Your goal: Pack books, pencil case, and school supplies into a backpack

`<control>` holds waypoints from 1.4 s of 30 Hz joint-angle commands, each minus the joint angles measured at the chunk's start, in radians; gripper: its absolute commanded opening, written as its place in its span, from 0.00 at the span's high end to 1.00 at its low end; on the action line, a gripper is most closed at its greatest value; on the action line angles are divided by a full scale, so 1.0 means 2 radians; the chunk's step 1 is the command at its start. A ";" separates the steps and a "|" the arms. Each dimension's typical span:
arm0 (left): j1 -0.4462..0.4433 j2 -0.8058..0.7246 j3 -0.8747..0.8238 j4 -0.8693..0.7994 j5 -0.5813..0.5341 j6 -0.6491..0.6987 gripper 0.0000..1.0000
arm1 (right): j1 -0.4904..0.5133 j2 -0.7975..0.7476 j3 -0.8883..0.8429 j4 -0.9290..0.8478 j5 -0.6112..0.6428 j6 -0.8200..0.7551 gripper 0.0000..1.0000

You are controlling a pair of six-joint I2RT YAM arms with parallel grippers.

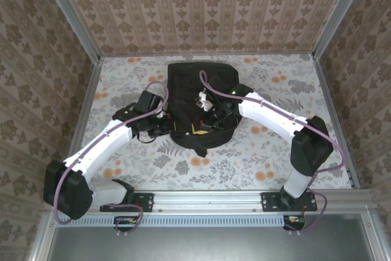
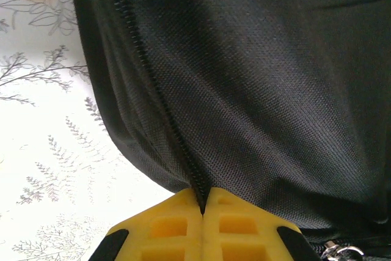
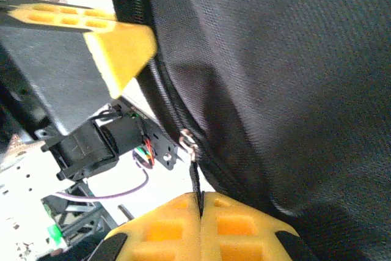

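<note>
Backpack (image 1: 201, 105) sat mid-table. Left gripper (image 2: 203, 206) pinched its zip seam (image 2: 165, 108) at 8 o'clock; right gripper (image 3: 200, 203) pinched the zip pull (image 3: 194, 172). Risk: thin pull could slip out, or bag drag sideways.

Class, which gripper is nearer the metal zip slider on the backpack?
Right. The right gripper pinches the pull tab attached to the zip slider; the left gripper clamps the zip edge of the backpack, apart from the slider.

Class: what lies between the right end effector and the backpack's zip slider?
A short black pull cord, running from the zip slider on the backpack into the shut right end effector; right wrist view.
</note>
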 commanded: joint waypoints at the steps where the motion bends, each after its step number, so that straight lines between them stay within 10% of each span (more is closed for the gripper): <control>1: -0.021 0.018 0.027 -0.037 -0.052 0.033 1.00 | 0.002 0.007 0.070 -0.075 0.070 -0.027 1.00; 5: -0.031 0.020 0.033 -0.043 -0.059 0.036 1.00 | 0.018 0.022 0.116 -0.103 0.158 -0.056 1.00; 8: -0.026 0.014 0.031 -0.044 -0.055 0.033 1.00 | 0.035 0.014 0.117 -0.115 0.200 -0.079 0.60; 11: -0.016 0.013 0.028 -0.039 -0.034 0.029 1.00 | 0.049 -0.049 0.060 -0.082 0.224 -0.093 0.43; 21: 0.004 0.017 0.027 -0.036 0.004 0.030 1.00 | 0.130 -0.341 -0.314 0.233 0.259 -0.378 0.44; 42: 0.016 0.018 0.020 -0.026 0.032 0.034 1.00 | 0.133 -0.156 -0.281 0.316 0.350 -0.577 0.44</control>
